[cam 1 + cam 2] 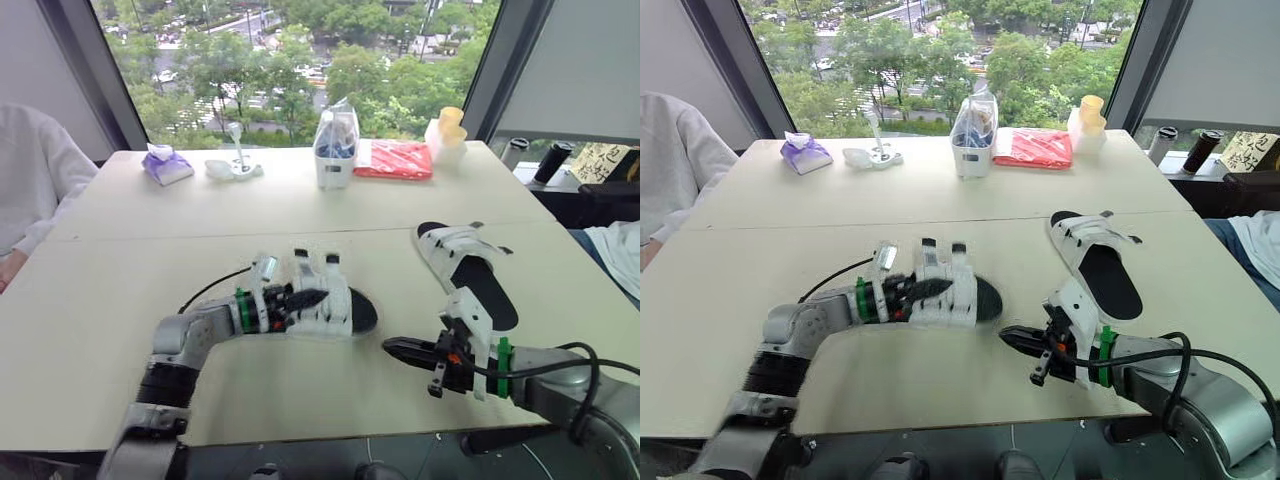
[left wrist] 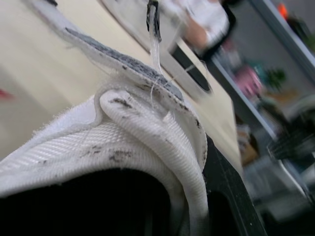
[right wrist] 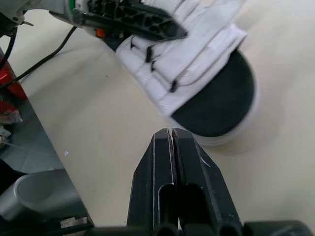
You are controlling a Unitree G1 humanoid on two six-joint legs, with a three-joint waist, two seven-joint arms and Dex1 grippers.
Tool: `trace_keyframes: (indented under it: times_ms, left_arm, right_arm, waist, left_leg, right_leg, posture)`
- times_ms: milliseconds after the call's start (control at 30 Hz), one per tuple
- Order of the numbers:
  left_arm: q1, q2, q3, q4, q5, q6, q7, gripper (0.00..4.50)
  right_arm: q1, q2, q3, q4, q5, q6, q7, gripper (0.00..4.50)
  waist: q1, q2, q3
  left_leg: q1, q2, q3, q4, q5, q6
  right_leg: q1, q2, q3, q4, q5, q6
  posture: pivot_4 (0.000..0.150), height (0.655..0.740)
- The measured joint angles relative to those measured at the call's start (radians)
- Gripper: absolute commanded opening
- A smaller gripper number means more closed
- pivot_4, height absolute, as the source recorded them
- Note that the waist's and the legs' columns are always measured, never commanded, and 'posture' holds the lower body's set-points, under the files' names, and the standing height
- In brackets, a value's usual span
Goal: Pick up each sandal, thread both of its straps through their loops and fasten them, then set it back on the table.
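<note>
Holding: left gripper [image 1: 308, 298] is clamped on a white strap of the near sandal [image 1: 335, 305]; in the left wrist view the strap [image 2: 147, 132] drapes right over its fingers.
Near sandal: held just off the table [image 1: 120, 300], about 6 o'clock from the table centre, black toe end pointing to 3 o'clock, strap ends sticking up on its 12 o'clock side.
Right gripper: [image 3: 171, 132] fingers pressed together, nothing between them, low over the table at 4 o'clock from the near sandal's toe, close but apart, tips pointing at it.
Far sandal: [image 1: 470, 268] lying on the table at 2 o'clock from the near sandal, black insole up, white straps across its far half, well apart from both grippers.
Table far edge: white bin [image 1: 336, 150], red packet [image 1: 393, 160] just at its 3 o'clock, purple pack [image 1: 167, 165] at its 9 o'clock.
Person: white sleeve [image 1: 30, 180] at the table's 9 o'clock edge.
</note>
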Motion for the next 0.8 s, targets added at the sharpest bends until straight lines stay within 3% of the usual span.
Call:
trace_keyframes:
  times_ms: [200,367,467,667,800]
  left_arm:
    - [-0.231,-0.226,0.243,0.217,0.051,-0.439,0.452,0.25]
    - [-0.302,-0.232,0.355,0.474,0.093,-0.726,0.603,0.25]
    - [-0.328,-0.213,0.406,0.617,0.09,-0.842,0.619,1.3]
    - [-0.341,-0.189,0.427,0.686,0.073,-0.875,0.544,4.42]
    - [-0.13,-0.175,0.303,0.353,0.091,-0.704,0.527,4.42]
  right_arm:
    - [-0.047,0.028,0.047,0.094,-0.037,-0.062,-0.021,0.0]
    - [-0.101,0.032,0.091,0.127,-0.04,-0.079,-0.013,0.0]
    - [-0.124,0.031,0.111,0.144,-0.055,-0.085,-0.007,0.0]
    - [-0.145,0.032,0.144,0.158,-0.056,-0.086,0.002,0.0]
    - [-0.139,0.036,0.163,0.159,-0.054,-0.086,0.014,0.0]
  waist:
    - [-0.01,-0.002,0.001]
    - [-0.008,-0.002,0.001]
    - [-0.006,-0.002,0.002]
    - [-0.007,-0.002,0.001]
    - [-0.025,-0.001,0.001]
  left_leg:
    - [0.0,-0.001,0.005,0.008,-0.001,0.001]
    - [0.0,0.0,0.004,0.007,-0.001,0.001]
    - [-0.001,-0.002,0.004,0.008,-0.001,0.002]
    - [-0.001,-0.004,0.004,0.008,-0.001,0.002]
    - [0.002,-0.002,0.004,0.007,-0.001,0.002]
  right_leg:
    - [0.001,0.0,0.003,-0.001,0.006,0.003]
    - [0.001,0.002,0.003,-0.001,0.006,0.003]
    - [0.001,0.0,0.002,-0.001,0.007,0.004]
    - [0.002,-0.001,0.003,-0.001,0.007,0.005]
    - [0.002,0.0,0.005,0.002,0.007,0.005]
  posture:
    - [0.15,0.74]
    - [0.15,0.74]
    - [0.15,0.74]
    - [0.15,0.74]
    - [0.15,0.74]
